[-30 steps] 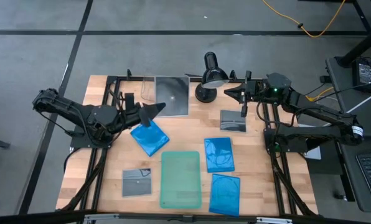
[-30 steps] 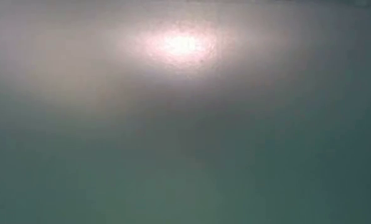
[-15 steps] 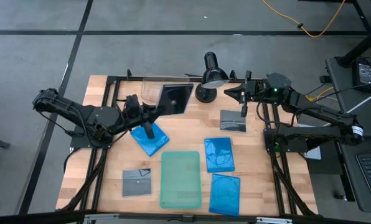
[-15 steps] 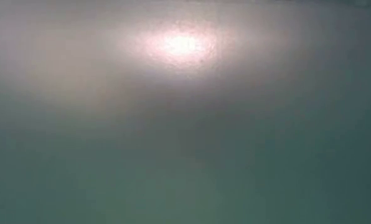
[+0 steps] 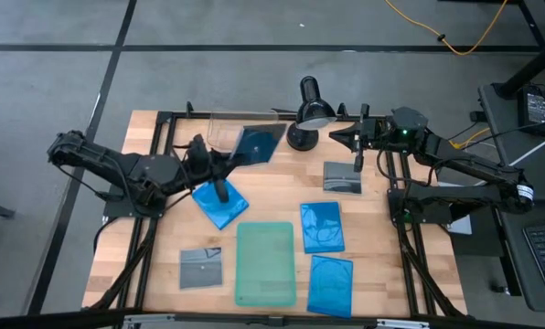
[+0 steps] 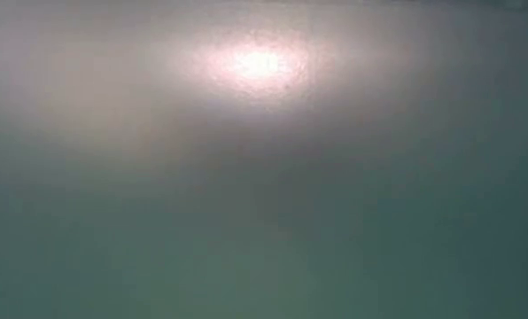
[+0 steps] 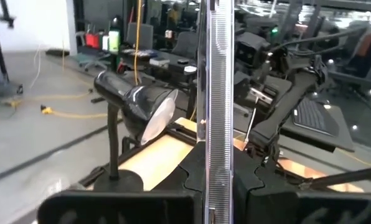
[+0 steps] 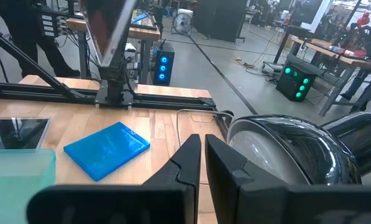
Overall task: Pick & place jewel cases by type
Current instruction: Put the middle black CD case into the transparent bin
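Note:
My left gripper (image 5: 225, 157) is shut on a dark jewel case (image 5: 259, 143), held in the air over the table's far left part. The left wrist view shows that case edge-on (image 7: 216, 93) between the fingers. Three blue jewel cases lie flat on the table: one under the left arm (image 5: 219, 203), one right of centre (image 5: 322, 226), one near the front (image 5: 330, 284). Two grey cases also lie flat, at front left (image 5: 200, 268) and far right (image 5: 343, 176). My right gripper (image 5: 338, 137) waits shut by the lamp, touching nothing. My left gripper pinches the dark case between its two fingers at the case's near edge (image 7: 215, 190). The fingers come level from the table's left. The case juts out past the fingertips, lifted clear of the table and tipped up toward standing on edge.
A pale-green tray (image 5: 265, 262) lies flat at front centre. A clear bin (image 5: 219, 131) stands at the far edge beside the held case. A black desk lamp (image 5: 309, 114) stands at far centre, close to my right gripper. The low view shows only a blur.
My left gripper has rolled about its own pointing line without shifting place. The dark case it holds has turned from lying flat and level to tipped up on edge, and stays clear of the table.

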Robot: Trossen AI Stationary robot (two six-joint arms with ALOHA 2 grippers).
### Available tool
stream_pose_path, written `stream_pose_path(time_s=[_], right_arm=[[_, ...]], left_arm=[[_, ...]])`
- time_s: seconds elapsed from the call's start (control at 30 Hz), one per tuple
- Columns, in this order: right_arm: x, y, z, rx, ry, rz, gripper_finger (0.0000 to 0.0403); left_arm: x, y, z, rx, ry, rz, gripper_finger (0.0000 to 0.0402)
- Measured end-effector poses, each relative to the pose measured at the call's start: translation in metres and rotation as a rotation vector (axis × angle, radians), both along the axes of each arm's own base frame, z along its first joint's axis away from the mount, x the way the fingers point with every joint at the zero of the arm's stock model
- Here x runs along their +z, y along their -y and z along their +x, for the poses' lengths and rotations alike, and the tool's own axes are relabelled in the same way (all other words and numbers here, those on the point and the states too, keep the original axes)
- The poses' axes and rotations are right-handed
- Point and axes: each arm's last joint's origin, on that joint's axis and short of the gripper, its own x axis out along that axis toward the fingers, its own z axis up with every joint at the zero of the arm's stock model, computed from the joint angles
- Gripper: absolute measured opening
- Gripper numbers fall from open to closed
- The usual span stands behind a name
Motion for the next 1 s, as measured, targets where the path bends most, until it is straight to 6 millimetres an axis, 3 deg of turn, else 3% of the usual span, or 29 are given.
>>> stream_pose_path(time_s=[0.4, 1.0], right_arm=[[-0.002, 0.0, 0.0, 0.001, -0.017, 0.001, 0.0029], [-0.01, -0.001, -0.002, 0.005, -0.1, 0.017, 0.0029]], left_arm=[[-0.009, -0.032, -0.01, 0.132, 0.044, -0.296, 0.0015], [0.011, -0.09, -0.044, 0.153, 0.315, -0.609, 0.0015]])
